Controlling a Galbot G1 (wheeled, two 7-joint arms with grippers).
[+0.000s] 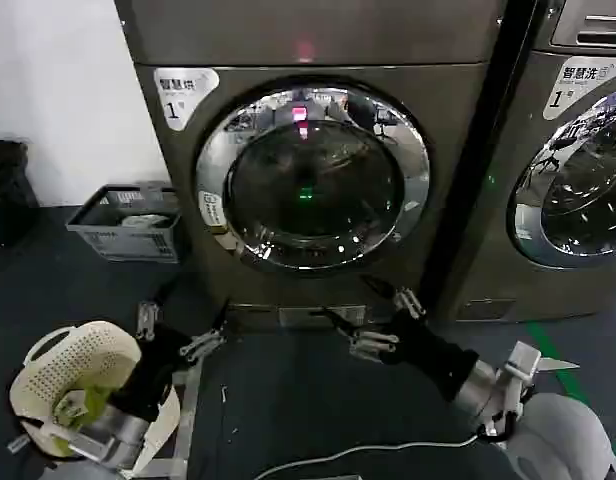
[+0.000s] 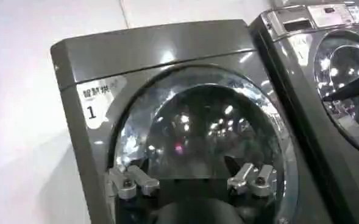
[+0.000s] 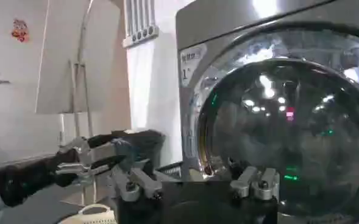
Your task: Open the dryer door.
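Observation:
The dryer door is a round porthole with a wide chrome rim and dark glass, lying shut and flush in the grey machine front. It also shows in the left wrist view and the right wrist view. My left gripper hangs open, low and left of the door, clear of it. My right gripper is open just below the door's lower rim, touching nothing. The left gripper appears farther off in the right wrist view.
A twin machine with its own chrome door stands close on the right. A grey crate sits on the floor at the left. A white basket is beside my left arm. A white cable crosses the dark floor.

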